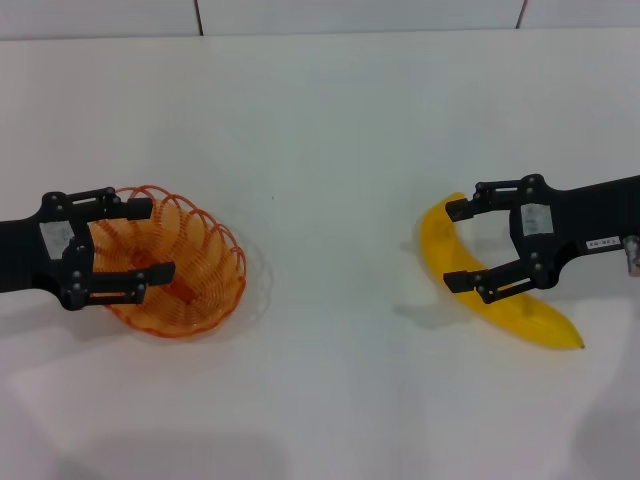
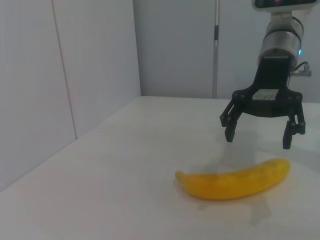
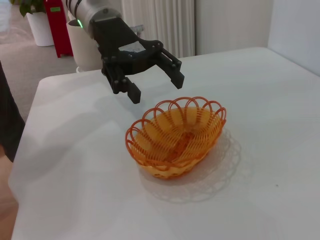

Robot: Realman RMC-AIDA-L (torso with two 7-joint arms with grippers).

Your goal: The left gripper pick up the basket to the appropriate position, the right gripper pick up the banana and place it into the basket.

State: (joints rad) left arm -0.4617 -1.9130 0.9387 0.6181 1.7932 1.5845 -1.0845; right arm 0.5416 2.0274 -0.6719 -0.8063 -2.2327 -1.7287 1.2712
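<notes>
The orange wire basket stands on the white table at the left and holds nothing. My left gripper is open over the basket's left rim; in the right wrist view the left gripper hangs just above and behind the basket, touching nothing. The yellow banana lies flat on the table at the right. My right gripper is open above the banana's upper half. The left wrist view shows the right gripper hovering above the banana, apart from it.
The white table runs back to a pale wall. Open tabletop lies between basket and banana. Beyond the table's edge, a red object and a white pot stand on the floor.
</notes>
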